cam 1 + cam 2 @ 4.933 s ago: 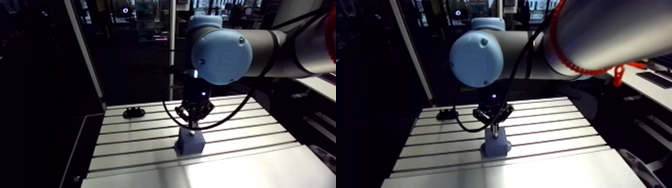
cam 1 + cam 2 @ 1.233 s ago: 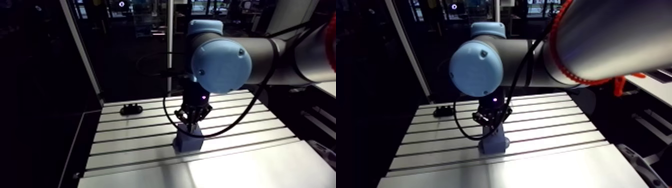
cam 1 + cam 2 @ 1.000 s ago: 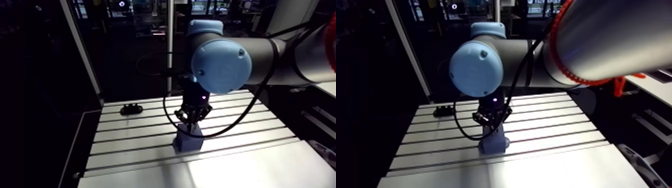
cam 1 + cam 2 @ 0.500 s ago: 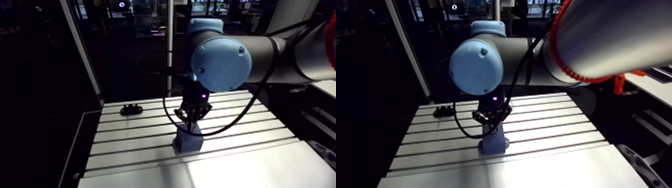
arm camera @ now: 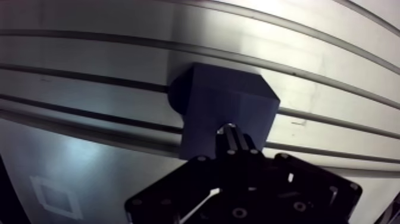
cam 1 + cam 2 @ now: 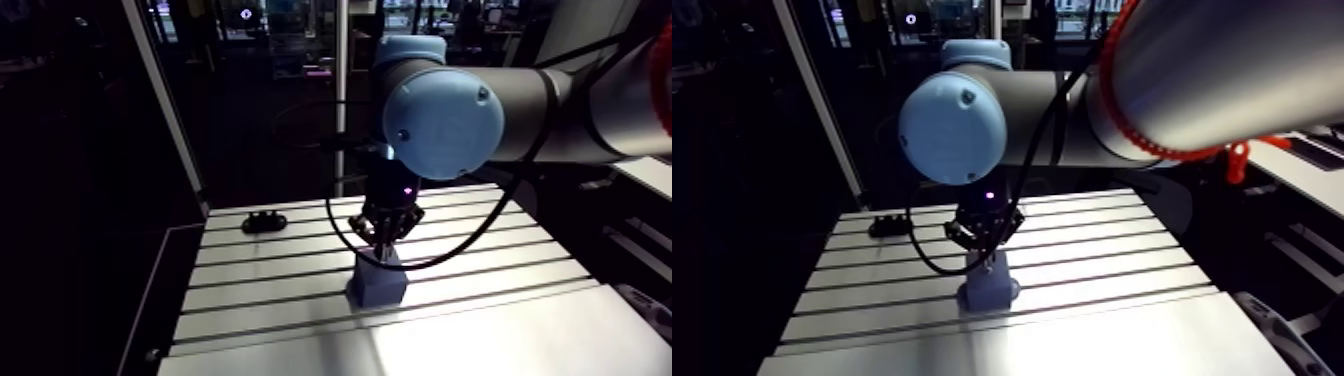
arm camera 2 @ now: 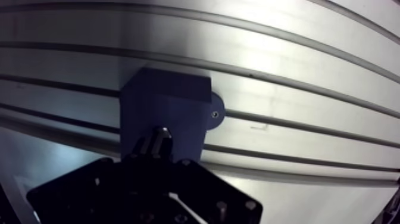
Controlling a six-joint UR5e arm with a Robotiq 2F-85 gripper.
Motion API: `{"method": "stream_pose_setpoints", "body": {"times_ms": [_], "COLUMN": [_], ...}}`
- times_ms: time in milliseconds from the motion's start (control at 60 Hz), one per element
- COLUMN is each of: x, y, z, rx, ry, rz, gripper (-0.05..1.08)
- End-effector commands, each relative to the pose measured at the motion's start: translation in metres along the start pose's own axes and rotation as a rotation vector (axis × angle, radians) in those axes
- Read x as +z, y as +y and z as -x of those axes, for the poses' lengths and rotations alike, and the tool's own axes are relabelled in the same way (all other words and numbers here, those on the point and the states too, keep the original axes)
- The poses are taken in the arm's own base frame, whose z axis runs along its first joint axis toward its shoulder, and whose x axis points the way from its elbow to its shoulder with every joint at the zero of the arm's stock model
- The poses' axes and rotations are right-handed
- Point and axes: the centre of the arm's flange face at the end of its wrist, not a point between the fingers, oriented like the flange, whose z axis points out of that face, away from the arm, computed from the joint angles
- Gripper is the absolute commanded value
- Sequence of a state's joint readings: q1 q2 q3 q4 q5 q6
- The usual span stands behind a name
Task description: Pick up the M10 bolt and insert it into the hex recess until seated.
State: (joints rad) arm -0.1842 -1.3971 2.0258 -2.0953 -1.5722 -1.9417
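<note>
Alignment matters most now: the claw, fingers nearly together and pinching what looks like the M10 bolt, sits at the top of the blue block — the hex recess is hidden beneath. Press straight down, no tilt, flats matched. Tabletop around the block lies open; the small black fixture is well apart.

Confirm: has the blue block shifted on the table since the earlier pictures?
No. The blue block sits on the same slots of the table, same offset from the rear black part.
</note>
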Motion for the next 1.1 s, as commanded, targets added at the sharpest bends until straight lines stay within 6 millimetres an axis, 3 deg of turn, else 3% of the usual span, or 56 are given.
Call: {"method": "stream_pose_setpoints", "body": {"times_ms": [17, 33, 50, 67, 83, 100, 117, 133, 150, 167, 183, 217, 417, 917, 1100], "x": [-0.007, -0.007, -0.010, -0.010, -0.013, -0.013, -0.014, -0.014, -0.014, -0.014, -0.014, -0.015, -0.020, -0.059, -0.088], "y": [-0.001, -0.001, -0.001, -0.001, -0.001, -0.001, 0.000, 0.000, -0.001, -0.001, -0.001, -0.001, -0.002, -0.006, -0.007], "z": [0.000, 0.000, 0.000, 0.000, 0.001, 0.001, 0.002, 0.002, 0.002, 0.002, 0.002, 0.003, 0.005, 0.020, 0.023], "rx": [0.000, 0.000, 0.000, 0.000, 0.002, 0.002, 0.002, 0.002, 0.002, 0.002, 0.002, 0.002, 0.006, 0.077, 0.098], "ry": [0.010, 0.010, 0.018, 0.018, 0.021, 0.021, 0.019, 0.019, 0.012, 0.012, 0.006, 0.003, -0.012, -0.037, -0.022], "rz": [0.005, 0.005, 0.008, 0.008, 0.009, 0.009, 0.010, 0.010, 0.007, 0.007, 0.006, 0.005, 0.003, -0.002, 0.003], "gripper": [0.81, 0.81, 0.69, 0.69, 0.53, 0.53, 0.37, 0.37, 0.21, 0.21, 0.05, 0.01, 0.00, 0.00, 0.00]}}
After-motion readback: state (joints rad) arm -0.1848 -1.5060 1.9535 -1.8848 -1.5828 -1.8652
